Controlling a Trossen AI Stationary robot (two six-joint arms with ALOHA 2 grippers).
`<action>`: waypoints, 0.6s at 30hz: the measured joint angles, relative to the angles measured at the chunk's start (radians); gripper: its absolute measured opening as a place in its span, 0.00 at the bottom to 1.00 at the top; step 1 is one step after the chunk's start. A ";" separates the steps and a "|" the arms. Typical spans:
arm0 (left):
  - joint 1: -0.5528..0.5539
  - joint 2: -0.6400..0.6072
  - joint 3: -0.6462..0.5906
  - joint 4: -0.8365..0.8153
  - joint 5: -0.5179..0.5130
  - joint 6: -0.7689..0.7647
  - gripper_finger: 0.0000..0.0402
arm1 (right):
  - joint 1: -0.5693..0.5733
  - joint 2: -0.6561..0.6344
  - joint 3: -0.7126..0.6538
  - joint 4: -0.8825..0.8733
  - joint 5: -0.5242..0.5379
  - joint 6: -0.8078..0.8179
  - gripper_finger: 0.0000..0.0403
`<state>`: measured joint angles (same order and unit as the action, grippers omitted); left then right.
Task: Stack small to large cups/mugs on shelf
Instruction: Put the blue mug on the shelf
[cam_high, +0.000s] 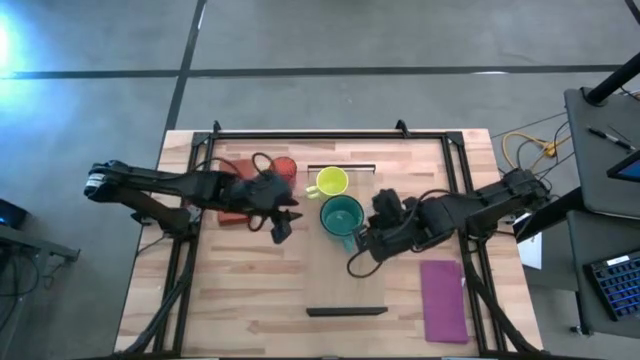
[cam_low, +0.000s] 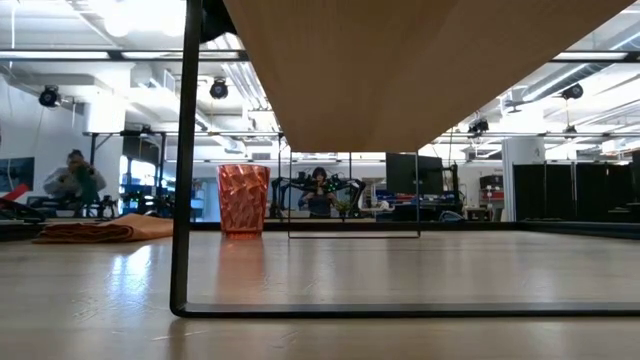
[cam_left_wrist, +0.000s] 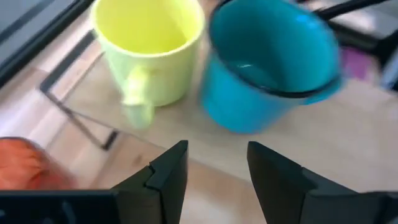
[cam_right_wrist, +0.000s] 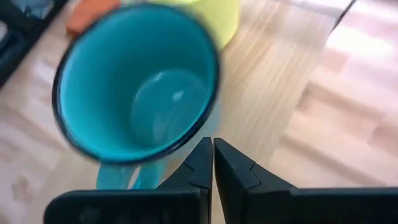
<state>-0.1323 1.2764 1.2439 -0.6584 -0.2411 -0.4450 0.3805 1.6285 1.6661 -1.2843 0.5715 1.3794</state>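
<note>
The shelf is a light-wood plank with dark end edges in the table's middle. The yellow-green mug stands on it near its far end. The teal mug is just in front of it and looks tilted in the left wrist view. The red cup stands on the table left of the shelf, upright in the low view. My right gripper is shut at the teal mug's rim. My left gripper is open and empty, left of the mugs and pointing at them. My right gripper is shut with its fingertips at the teal mug's rim, on the side next to the handle. It comes slanting down from the table's right. The fingers meet with nothing between them. I cannot tell whether the mug's bottom is clear of the shelf.
A purple flat rectangle lies at the near right of the table. A brown-red flat rectangle lies under my left arm. The shelf stands on a thin black frame. There is free plank on the shelf's near half.
</note>
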 joint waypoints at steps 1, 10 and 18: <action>-0.016 -0.005 -0.007 0.019 0.002 -0.017 0.38 | -0.014 -0.006 0.000 -0.008 0.017 -0.006 0.02; -0.103 0.092 -0.010 0.136 0.002 -0.097 0.38 | -0.175 -0.022 -0.007 -0.003 -0.001 -0.183 0.02; -0.103 0.148 -0.009 0.157 -0.006 -0.091 0.38 | -0.227 -0.022 -0.027 0.191 -0.076 -0.325 0.02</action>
<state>-0.2353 1.4241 1.2350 -0.5016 -0.2474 -0.5363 0.1538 1.6066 1.6387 -1.0935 0.4951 1.0544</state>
